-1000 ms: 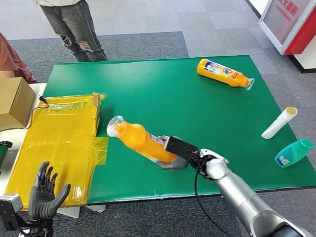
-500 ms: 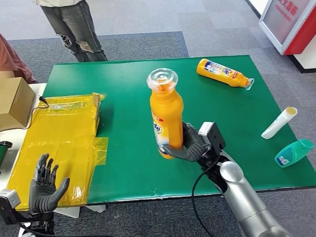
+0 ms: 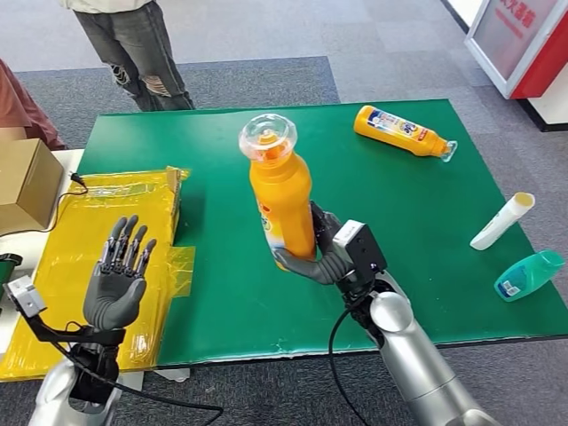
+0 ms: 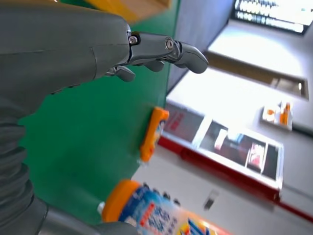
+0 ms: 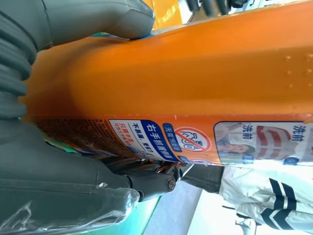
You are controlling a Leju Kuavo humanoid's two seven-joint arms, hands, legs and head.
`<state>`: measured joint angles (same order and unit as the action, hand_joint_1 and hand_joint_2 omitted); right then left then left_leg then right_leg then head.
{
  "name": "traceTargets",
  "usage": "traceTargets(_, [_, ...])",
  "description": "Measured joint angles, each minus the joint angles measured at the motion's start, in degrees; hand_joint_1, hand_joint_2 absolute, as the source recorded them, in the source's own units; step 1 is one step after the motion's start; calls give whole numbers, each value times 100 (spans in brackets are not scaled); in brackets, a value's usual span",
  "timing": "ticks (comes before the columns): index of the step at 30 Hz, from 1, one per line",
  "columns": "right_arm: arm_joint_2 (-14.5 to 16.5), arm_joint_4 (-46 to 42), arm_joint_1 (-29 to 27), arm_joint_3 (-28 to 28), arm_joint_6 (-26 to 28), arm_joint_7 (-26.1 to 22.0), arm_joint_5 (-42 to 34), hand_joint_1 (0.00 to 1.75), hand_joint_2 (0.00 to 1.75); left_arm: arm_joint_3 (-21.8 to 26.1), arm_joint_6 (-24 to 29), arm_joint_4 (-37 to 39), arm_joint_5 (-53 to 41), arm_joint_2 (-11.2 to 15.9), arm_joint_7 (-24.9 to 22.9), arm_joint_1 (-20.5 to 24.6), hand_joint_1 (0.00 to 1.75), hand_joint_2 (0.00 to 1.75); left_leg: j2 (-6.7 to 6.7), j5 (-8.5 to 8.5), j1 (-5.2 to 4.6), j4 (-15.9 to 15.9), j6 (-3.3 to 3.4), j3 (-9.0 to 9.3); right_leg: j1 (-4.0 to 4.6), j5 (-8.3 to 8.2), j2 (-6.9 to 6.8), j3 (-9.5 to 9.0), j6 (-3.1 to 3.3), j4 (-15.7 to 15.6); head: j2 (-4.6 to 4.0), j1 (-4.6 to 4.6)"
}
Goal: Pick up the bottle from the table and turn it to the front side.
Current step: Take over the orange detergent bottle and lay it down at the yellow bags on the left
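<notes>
Head view: orange bottle [image 3: 282, 200] is off the green table [image 3: 402, 222], held upright above its middle in the right hand [image 3: 320, 251], whose fingers wrap the lower body. Pick-up judged complete. A strip of label shows on the near-left side, so the turn to the front appears unfinished. Left hand [image 3: 117, 277] hovers over the yellow wrapping [image 3: 100, 240], fingers spread, holding nothing. Also noted: a second orange bottle [image 3: 402, 130] lying at the far edge, a white tube [image 3: 502, 220] and a teal bottle [image 3: 529, 273] at the right edge, a cardboard box [image 3: 27, 182] to the left, and a person's legs [image 3: 138, 53] beyond the table. Nothing stands near the held bottle.

Left wrist view: left hand [image 4: 110, 49] extended, fingers apart, grasping nothing; the held bottle's label is partly visible.

Right wrist view: right hand [image 5: 66, 181] clamped on the bottle, thumb on one side, fingers opposite; printed label faces sideways.
</notes>
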<state>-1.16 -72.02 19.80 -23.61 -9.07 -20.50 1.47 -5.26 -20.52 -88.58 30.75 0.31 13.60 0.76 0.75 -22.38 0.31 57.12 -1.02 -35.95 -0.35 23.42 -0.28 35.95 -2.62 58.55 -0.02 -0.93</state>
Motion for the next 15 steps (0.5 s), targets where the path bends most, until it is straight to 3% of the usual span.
traceTargets(6, [109,189,85,-23,101,-38,273,175,175,-811,24,-57,610,210,-477,634,0,175,0,2,1,0,-2,0,1,0,0,1,1,0,0,0])
traceTargets(15, [207,424,218,-143,117,-52,379,175,175,-1593,324,1,550,320,-784,1446,0,175,1,3,1,0,-3,-1,1,-1,1,1,1,1,0,0])
